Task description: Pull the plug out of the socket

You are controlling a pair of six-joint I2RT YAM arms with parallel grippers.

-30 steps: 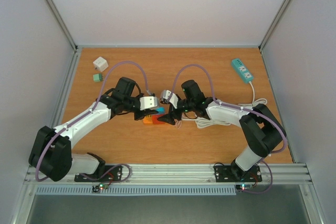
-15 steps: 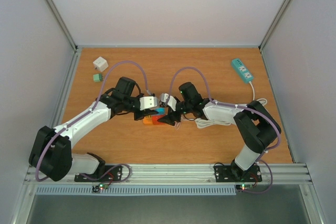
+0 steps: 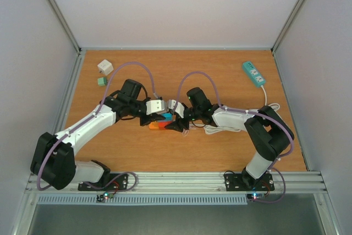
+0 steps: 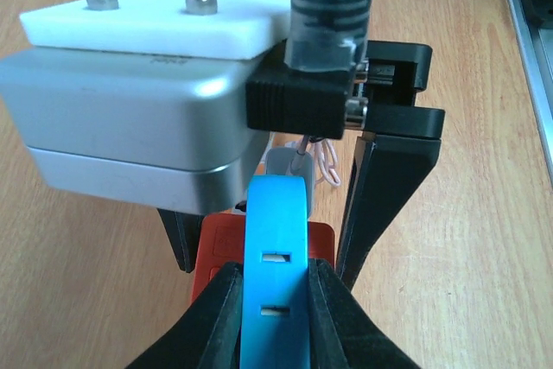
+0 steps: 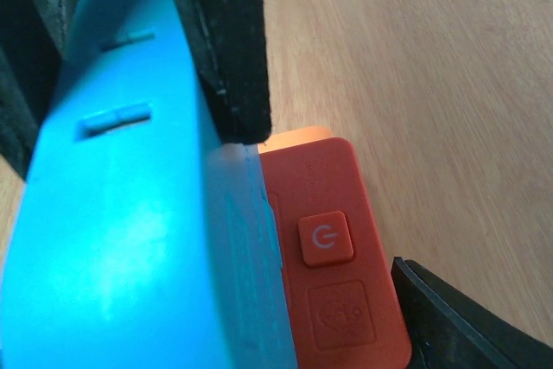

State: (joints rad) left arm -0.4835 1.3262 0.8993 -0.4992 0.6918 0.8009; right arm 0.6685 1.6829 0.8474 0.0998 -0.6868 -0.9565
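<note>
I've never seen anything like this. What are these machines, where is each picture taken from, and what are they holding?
These are two robot arms bolted at the near edge of a wooden table. The wide picture looks down from above and behind them. The two close-ups come from a small camera on each wrist. The arms meet mid-table. The left claw is closed on a blue plug. The right claw is closing around the orange socket block right against it, the one with a power button. Also on the table are a teal power strip with a white cable, a white cube and a small green block.
</note>
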